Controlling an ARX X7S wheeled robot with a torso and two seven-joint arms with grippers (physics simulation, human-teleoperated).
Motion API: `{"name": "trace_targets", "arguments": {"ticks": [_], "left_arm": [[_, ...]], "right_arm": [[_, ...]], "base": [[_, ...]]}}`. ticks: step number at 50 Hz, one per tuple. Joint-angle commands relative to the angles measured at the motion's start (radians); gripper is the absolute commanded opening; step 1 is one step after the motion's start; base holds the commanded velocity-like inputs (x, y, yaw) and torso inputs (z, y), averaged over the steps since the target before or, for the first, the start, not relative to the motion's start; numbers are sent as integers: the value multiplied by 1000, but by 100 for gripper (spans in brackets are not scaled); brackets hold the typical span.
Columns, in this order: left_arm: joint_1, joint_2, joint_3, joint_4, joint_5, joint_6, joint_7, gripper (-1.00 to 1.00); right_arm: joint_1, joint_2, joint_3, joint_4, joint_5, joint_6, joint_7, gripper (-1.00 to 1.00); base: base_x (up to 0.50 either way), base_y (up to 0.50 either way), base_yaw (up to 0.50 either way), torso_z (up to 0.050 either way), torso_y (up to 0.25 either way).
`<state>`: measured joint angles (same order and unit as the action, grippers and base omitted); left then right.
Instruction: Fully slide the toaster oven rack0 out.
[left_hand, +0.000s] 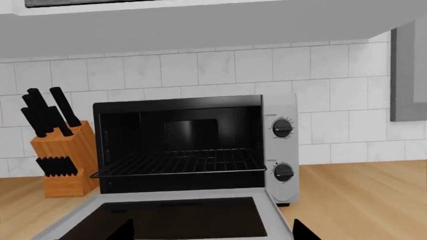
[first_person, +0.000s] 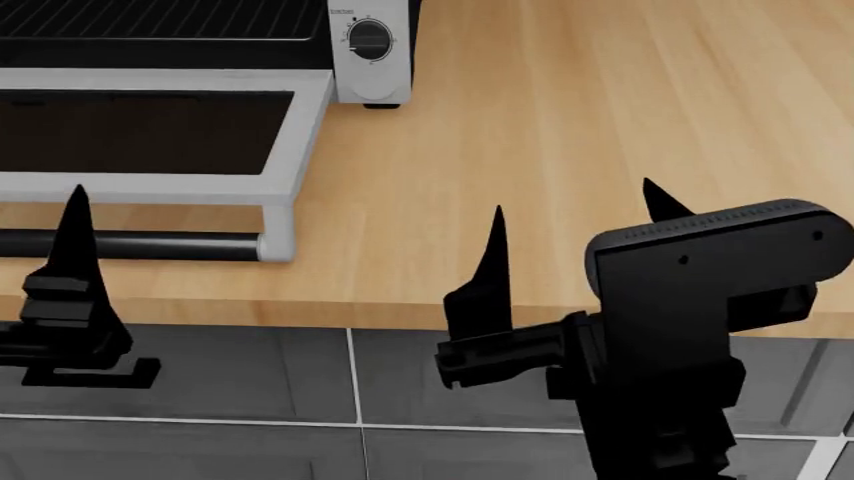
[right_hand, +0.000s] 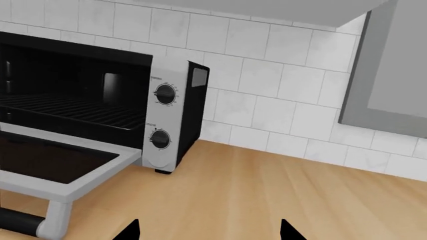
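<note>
The toaster oven (left_hand: 280, 150) stands on the wooden counter with its dark-glass door (left_hand: 173, 217) folded down flat. The rack0 (left_hand: 180, 162) lies inside the cavity, its front bar about level with the opening. My left gripper (left_hand: 212, 234) is open and empty, in front of and above the door; one of its fingers (first_person: 70, 250) shows by the door's black bar handle (first_person: 134, 245). My right gripper (first_person: 574, 225) is open and empty over bare counter, right of the oven. The right wrist view shows the oven (right_hand: 163, 120), the rack0 (right_hand: 67, 112) and the right gripper (right_hand: 210, 232).
A wooden knife block (left_hand: 63, 150) stands left of the oven against the white tile wall (left_hand: 220, 70). A grey overhang (left_hand: 200, 25) hangs above. The counter (first_person: 601, 130) stretches right; dark cabinet fronts (first_person: 267, 380) lie below its edge. A grey panel (right_hand: 393, 70) hangs at right.
</note>
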<state>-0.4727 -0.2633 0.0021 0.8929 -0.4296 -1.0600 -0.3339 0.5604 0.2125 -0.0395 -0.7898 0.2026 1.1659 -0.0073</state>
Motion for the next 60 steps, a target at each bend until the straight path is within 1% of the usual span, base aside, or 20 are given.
{"name": "trace_targets", "arguments": {"ticks": [1, 4, 8, 14, 27, 60], "left_arm": [[-128, -1, -37, 65, -66, -165, -26, 100], [-127, -6, -27, 66, -62, -163, -34, 100], [-152, 2, -45, 74, -86, -192, -34, 100], [-149, -5, -26, 67, -81, -178, -40, 100], [-146, -14, -18, 52, -82, -157, -48, 100], [-147, -26, -38, 49, -121, -160, -64, 100]], "right_arm": [[95, 28, 6, -39, 17, 120, -2, 100], [102, 28, 3, -47, 21, 133, -1, 100], [108, 28, 6, -48, 26, 140, -2, 100], [113, 29, 5, -56, 30, 149, 1, 100], [119, 35, 7, -70, 37, 159, 6, 100], [129, 44, 6, -90, 61, 183, 16, 100]], "base": [[0, 0, 0, 0, 0], [0, 0, 0, 0, 0], [0, 0, 0, 0, 0], [37, 0, 0, 0, 0], [384, 0, 0, 0, 0], [390, 0, 0, 0, 0]]}}
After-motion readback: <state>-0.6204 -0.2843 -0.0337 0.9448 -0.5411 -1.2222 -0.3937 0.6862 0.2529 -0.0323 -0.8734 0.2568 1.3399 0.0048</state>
